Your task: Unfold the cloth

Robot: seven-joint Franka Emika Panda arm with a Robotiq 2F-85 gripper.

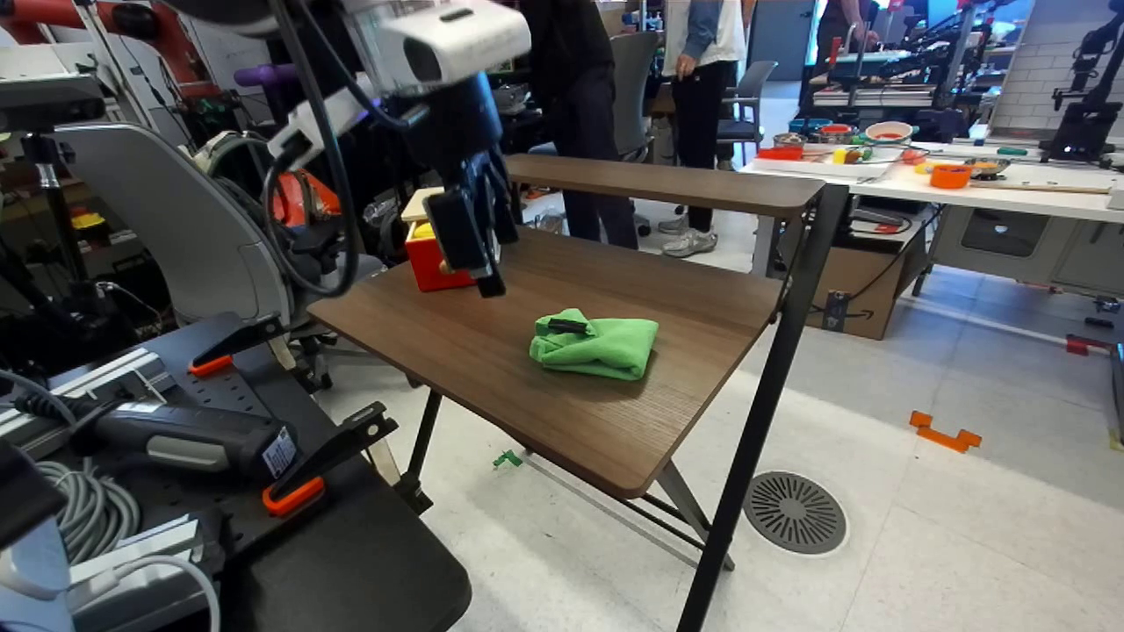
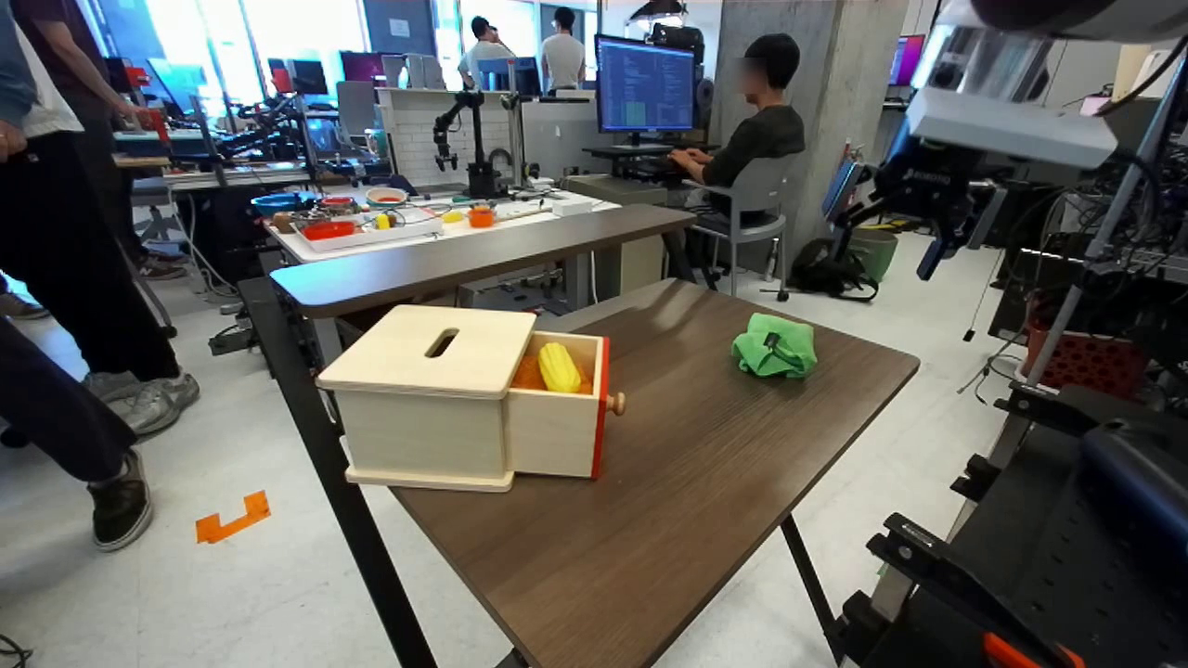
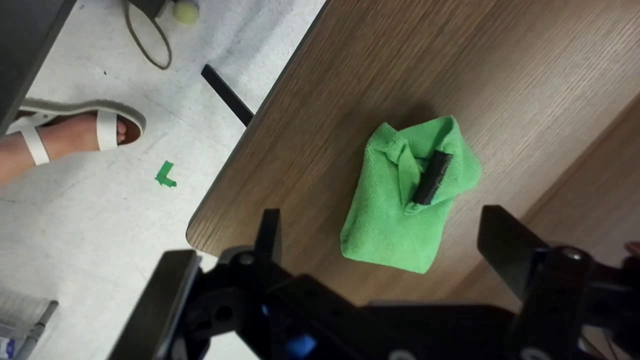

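Note:
The bright green cloth lies folded in a bundle on the brown table, seen in both exterior views [image 1: 610, 349] [image 2: 782, 351]. In the wrist view, the cloth [image 3: 387, 235] has one end with loose folds and a dark strip [image 3: 433, 177] on top. Its underside is hidden. My gripper [image 1: 497, 263] hangs in the air above the table, apart from the cloth. In an exterior view, the gripper [image 2: 884, 258] shows spread fingers with nothing between them. In the wrist view, the gripper [image 3: 383, 214] is wide open, with the cloth below and between the fingertips in the picture.
A wooden box [image 2: 418, 431] with a red-fronted drawer [image 2: 557, 422] pulled out stands on the table [image 2: 687, 501]. A yellow object [image 2: 559, 368] lies in the drawer. A raised shelf [image 1: 659, 183] runs along one table side. A black cart [image 1: 369, 544] with clamps stands nearby.

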